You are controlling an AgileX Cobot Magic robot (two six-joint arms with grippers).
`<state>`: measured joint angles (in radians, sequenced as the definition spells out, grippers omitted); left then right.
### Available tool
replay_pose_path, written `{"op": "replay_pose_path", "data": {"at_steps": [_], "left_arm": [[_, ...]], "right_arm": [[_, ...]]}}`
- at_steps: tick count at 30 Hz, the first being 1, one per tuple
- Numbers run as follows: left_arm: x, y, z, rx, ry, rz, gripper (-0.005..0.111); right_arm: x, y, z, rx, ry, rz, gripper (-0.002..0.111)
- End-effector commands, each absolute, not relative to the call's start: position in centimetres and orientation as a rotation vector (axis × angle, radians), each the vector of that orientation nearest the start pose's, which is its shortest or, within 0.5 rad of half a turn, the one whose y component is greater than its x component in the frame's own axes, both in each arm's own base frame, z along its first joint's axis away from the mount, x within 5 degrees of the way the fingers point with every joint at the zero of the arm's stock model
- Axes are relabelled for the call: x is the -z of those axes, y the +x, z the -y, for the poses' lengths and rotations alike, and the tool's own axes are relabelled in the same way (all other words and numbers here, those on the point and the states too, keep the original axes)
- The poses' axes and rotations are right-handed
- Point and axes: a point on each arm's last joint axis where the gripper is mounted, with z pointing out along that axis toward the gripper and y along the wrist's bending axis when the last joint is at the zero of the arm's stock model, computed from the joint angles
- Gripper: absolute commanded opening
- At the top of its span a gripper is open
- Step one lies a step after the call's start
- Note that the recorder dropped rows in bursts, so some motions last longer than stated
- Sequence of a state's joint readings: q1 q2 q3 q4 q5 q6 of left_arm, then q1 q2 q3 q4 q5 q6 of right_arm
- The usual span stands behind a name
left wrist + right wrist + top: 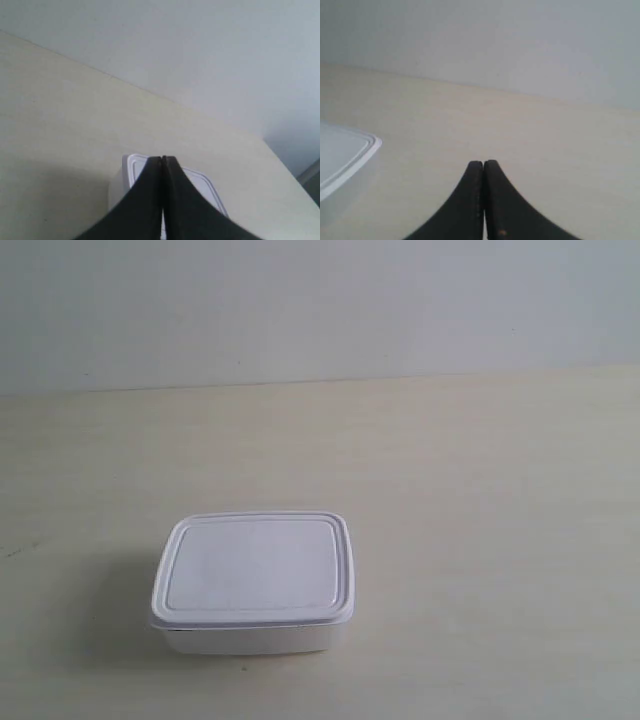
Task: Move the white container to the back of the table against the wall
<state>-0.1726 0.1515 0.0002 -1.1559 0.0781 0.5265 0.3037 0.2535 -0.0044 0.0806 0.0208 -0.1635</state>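
The white container (253, 581) rests lid-on on the pale wood-grain table (480, 520), toward the front left of the exterior view and well short of the plain grey-white wall (320, 300). Neither arm shows in the exterior view. In the left wrist view my left gripper (162, 159) is shut and empty, its black fingers hiding the middle of the white container (136, 170) beyond them. My right gripper (483, 163) is also shut and empty over bare table, with a corner of the white container (342, 152) off to one side.
The table's far edge meets the wall (200, 55) along a straight line. A table corner and a grey upright piece (309, 172) appear at the edge of the left wrist view.
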Motion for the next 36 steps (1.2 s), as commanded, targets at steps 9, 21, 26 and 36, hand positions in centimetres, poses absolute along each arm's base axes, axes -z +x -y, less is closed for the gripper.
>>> {"op": "replay_pose_path", "data": {"at_steps": [9,21,26,36], "left_arm": [[-20.2,6.7,1.7,0.721,-0.428,-1.657,0.000],[-29.3,12.7,4.2,0.681,-0.158,-1.860,0.000],[-33.3,18.3,6.5,0.662,0.106,-2.113,0.000],[-33.5,18.6,6.3,0.585,0.138,-2.374,0.000]], "right_arm": [[-22.0,7.4,-2.0,-0.415,-0.022,-1.489,0.000],[-28.7,9.7,-3.6,-0.535,0.052,-1.909,0.000],[-34.7,14.6,-4.9,-0.392,0.028,-2.246,0.000],[-36.4,22.5,-9.6,-0.571,-0.170,-2.536,0.000]]}}
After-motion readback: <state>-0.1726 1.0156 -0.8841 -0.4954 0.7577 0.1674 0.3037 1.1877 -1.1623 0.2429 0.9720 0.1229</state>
